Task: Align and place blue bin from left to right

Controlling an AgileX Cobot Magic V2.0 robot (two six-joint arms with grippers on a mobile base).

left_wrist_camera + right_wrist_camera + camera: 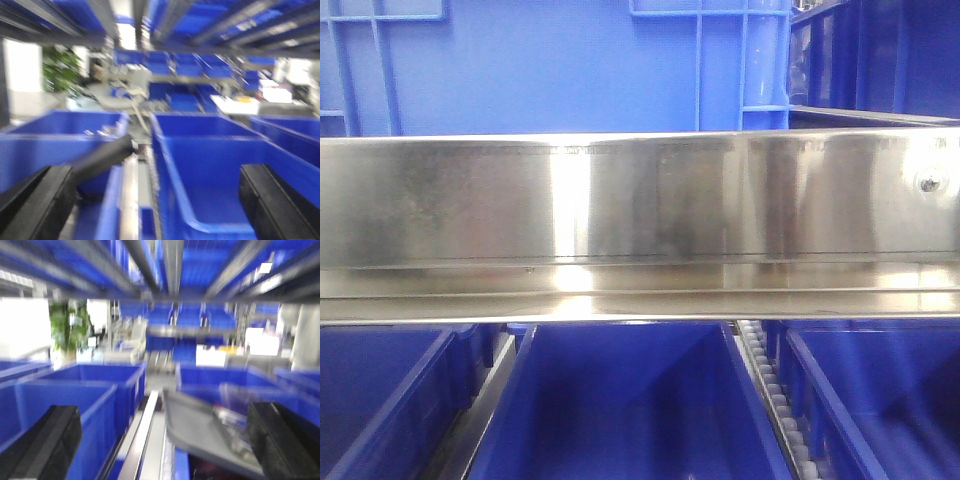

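Both wrist views are blurred by motion. My left gripper (155,205) is open, its black fingers (30,200) far apart at the bottom corners. Between them in the picture lies a blue bin (215,170), open-topped and empty, its near rim low in the frame. My right gripper (165,445) is open too, over a metal rail (145,435) beside another blue bin (80,395). The front view shows three blue bins under a steel beam, the middle one (630,400) straight ahead. Neither gripper appears there. I cannot tell which bin the task means.
A polished steel shelf beam (640,220) crosses the front view, with blue crates (550,70) on it. A roller track (770,390) runs between the lower bins. A dark bar (105,155) leans over the left bin (60,135). A grey flat tray (205,430) lies tilted at right.
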